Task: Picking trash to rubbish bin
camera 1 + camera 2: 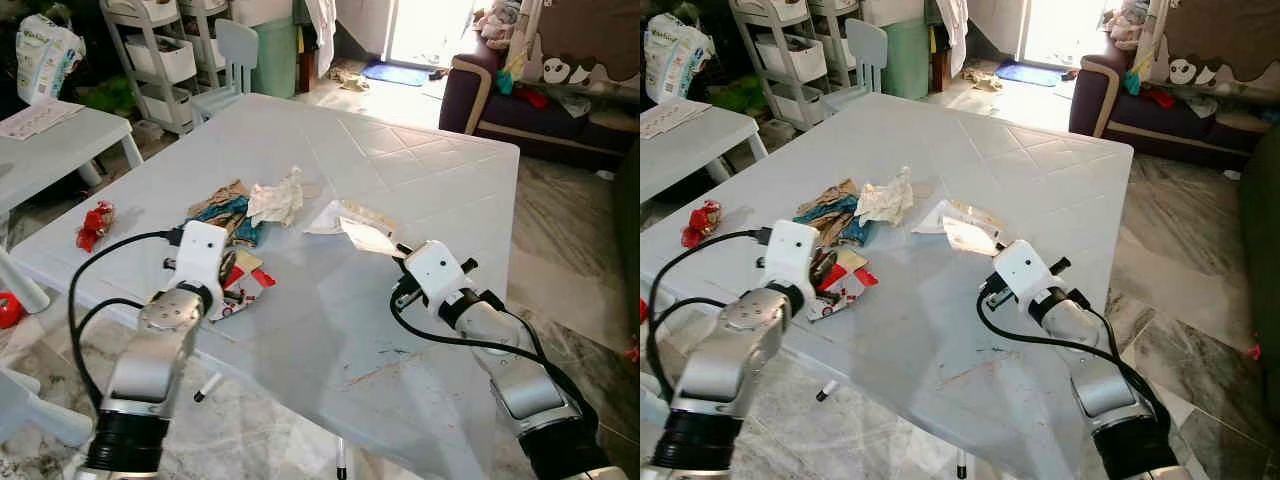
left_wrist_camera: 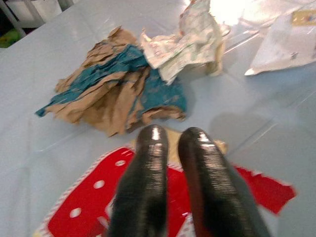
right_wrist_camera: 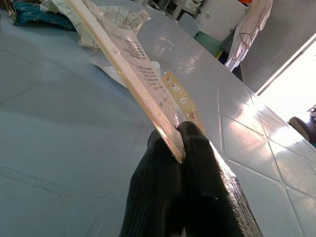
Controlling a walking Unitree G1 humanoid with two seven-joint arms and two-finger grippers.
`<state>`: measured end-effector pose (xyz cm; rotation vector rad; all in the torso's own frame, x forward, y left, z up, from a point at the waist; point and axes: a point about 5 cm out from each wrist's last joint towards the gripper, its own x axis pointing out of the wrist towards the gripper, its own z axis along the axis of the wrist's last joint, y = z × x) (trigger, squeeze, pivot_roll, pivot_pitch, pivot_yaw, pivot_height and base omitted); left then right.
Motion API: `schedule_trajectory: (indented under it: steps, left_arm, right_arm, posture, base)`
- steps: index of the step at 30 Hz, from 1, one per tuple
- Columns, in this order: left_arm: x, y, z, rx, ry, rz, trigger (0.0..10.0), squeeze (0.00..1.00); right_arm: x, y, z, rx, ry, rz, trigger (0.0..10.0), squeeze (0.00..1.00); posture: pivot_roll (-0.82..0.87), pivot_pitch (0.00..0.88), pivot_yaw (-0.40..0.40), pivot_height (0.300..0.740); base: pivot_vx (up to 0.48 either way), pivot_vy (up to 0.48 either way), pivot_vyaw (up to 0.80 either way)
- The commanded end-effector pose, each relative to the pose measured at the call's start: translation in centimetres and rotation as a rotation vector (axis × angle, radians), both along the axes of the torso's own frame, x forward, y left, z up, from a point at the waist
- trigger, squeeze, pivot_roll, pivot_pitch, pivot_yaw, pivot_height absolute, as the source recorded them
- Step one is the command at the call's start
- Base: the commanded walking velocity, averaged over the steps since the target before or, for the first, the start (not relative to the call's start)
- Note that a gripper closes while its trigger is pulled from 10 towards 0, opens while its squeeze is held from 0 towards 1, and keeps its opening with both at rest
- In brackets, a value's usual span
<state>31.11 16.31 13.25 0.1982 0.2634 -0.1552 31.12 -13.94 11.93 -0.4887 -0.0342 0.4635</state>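
A pile of trash lies on the white table (image 1: 430, 170): crumpled brown and teal paper (image 2: 113, 94), crumpled white paper (image 1: 278, 197) and a red dotted wrapper (image 2: 84, 207). My left gripper (image 2: 173, 138) is low over the red wrapper, its fingers (image 2: 148, 173) slightly open with a narrow gap between them. My right gripper (image 3: 178, 136) is shut on the edge of a clear printed plastic packet (image 3: 128, 59), which is tilted up off the table. A second flat packet (image 1: 345, 213) lies just beyond it.
A crumpled red wrapper (image 1: 95, 225) lies near the table's left edge. A second white table (image 1: 50, 140) stands to the left, with a shelf rack (image 1: 160, 60), a small chair (image 1: 232, 55) and a pale green bin (image 1: 275, 60) behind. A dark sofa (image 1: 500, 100) is at the back right.
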Motion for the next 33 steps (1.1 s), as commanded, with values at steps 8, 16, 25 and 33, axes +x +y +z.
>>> schedule_trajectory:
  steps: [8, 16, 25, 33]
  left_arm:
    - [0.4, -0.4, 2.6, 0.04, -0.109, -0.024, 8.7, 0.0]
    - [-0.3, -2.3, 2.7, 0.044, -0.23, -0.013, 10.0, 1.0]
    - [-3.4, -1.5, 2.0, 0.084, -0.431, 0.098, 10.0, 1.0]
    - [-5.9, 1.2, -1.5, -0.081, -0.235, 0.232, 10.0, 1.0]
  right_arm:
    - [0.3, -0.4, 0.0, -0.021, 0.009, 0.004, 0.0, 0.0]
    - [0.4, -0.1, -0.1, -0.02, 0.007, 0.008, 0.0, 0.0]
    - [0.2, -0.5, -0.4, -0.022, 0.015, -0.002, 0.0, 0.0]
    - [0.6, -0.4, -0.3, -0.021, 0.014, 0.0, 0.0, 0.0]
  posture:
    - [0.03, 0.0, -0.045, 0.74]
    - [0.02, 0.0, -0.038, 0.74]
    - [0.03, 0.0, -0.04, 0.74]
    - [0.04, 0.0, -0.045, 0.74]
  base:
    - [0.0, 0.0, 0.0]
    - [0.0, 0.0, 0.0]
    - [0.0, 0.0, 0.0]
    - [0.0, 0.0, 0.0]
